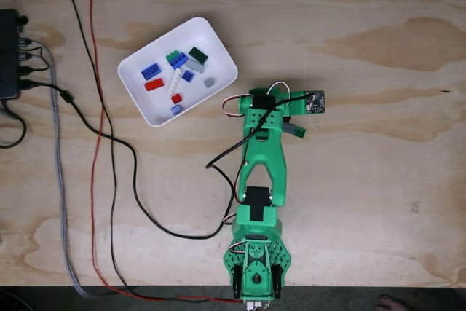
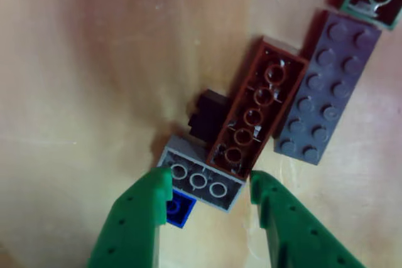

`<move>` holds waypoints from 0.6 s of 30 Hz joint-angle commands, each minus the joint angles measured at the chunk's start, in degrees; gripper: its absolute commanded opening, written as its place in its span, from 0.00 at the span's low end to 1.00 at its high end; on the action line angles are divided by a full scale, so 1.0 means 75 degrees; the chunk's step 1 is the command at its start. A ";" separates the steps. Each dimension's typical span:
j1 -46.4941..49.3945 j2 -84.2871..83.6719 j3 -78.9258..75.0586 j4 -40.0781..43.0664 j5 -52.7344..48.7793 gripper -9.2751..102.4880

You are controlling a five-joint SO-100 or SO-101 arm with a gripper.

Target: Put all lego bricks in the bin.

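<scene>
In the other view the gripper (image 2: 207,183), its green fingers apart, straddles an upturned grey brick (image 2: 204,181) whose long axis runs across the gap between them, so closing would squeeze it lengthwise. Touching that grey brick, a brown brick (image 2: 256,108) angles away beside a grey studded plate (image 2: 326,89); a blue piece (image 2: 178,210) peeks beneath. The white bin (image 1: 222,60) holds several bricks.

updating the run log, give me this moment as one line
gripper: open, straddling grey brick | nearby: brown brick, grey plate on table | bin: holds several bricks | stage: grasp not closed
</scene>
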 commanded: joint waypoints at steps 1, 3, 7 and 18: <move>-0.0176 0.0117 -0.0727 -0.0082 0.0715 0.21; -0.0234 0.0164 -0.0773 -0.0094 0.0891 0.21; -0.0434 0.0059 -0.1090 -0.0012 0.1230 0.21; -0.0773 -0.0762 -0.1477 -0.0199 0.1852 0.21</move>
